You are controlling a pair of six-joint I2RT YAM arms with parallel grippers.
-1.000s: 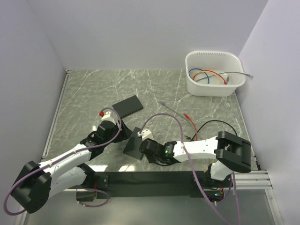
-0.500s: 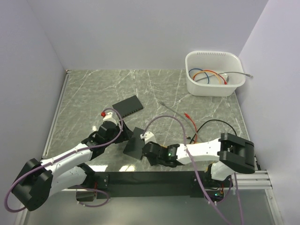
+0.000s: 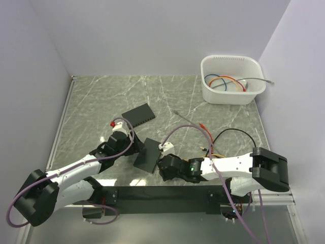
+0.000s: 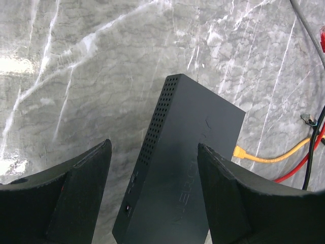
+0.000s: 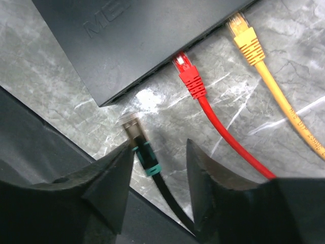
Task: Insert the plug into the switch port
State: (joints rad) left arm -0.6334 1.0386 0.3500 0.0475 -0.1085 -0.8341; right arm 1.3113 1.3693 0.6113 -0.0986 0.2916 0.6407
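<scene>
The switch lies flat on the table, near the front edge between the two arms.

Left end effector: released. Its fingers straddle the switch. Bare table shows between one finger and the vented side of the switch. The other finger overlaps the opposite edge; contact there cannot be confirmed.

Right end effector: released, fingers spread, low over the table at the port side of the switch.

The plug, on a black cable with a teal boot, lies on the table between these fingers. Its tip points toward the near corner of the switch and stops just short of it.

A red cable and a yellow cable meet the port face farther along.

A white bin holding cables stands at the far right corner of the table.
</scene>
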